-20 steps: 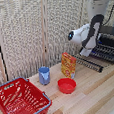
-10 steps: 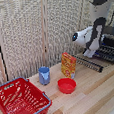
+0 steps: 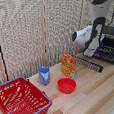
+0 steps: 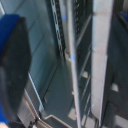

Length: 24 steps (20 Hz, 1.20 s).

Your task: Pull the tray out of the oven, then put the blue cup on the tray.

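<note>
Tray (image 3: 108, 51): dark rack of thin silvery wires, sticking out of the oven (image 3: 111, 37) at the exterior view's right. Cup (image 3: 44, 75) light blue, on the table beside the orange box (image 3: 68, 65). Gripper state: mostly open; cannot tell whether it is moving.

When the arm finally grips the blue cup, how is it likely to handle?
The blue cup looks like small, thin plastic, so it is probably light and may flex under a firm squeeze. It stands upright and open-topped on the wooden table; a sideways nudge would likely slide or tip it. On its side, its round wall would probably roll.
</note>
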Motion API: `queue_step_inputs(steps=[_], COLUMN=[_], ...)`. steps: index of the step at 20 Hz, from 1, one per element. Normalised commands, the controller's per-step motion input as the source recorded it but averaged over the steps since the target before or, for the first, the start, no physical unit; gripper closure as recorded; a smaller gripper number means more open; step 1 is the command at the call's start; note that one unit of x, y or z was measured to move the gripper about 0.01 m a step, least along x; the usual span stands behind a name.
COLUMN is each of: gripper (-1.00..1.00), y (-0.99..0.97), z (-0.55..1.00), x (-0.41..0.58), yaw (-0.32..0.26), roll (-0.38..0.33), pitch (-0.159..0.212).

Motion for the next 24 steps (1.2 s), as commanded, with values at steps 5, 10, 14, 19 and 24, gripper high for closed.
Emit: queue_step_inputs(steps=[5,10,14,19,24], gripper=[1.00,1.00,1.00,1.00,1.00], y=[0.00,0.00,0.00,0.44,0.83], z=[0.00,0.00,0.10,0.11,-0.02], x=[-0.065,-0.085,-0.085,0.054,0.231], yaw=[-0.047,-0.036,-0.012,-0.067,-0.058], roll=[-0.031,-0.016,-0.013,-0.114,-0.068], pitch=[-0.039,-0.034,-0.045,-0.155,-0.116])
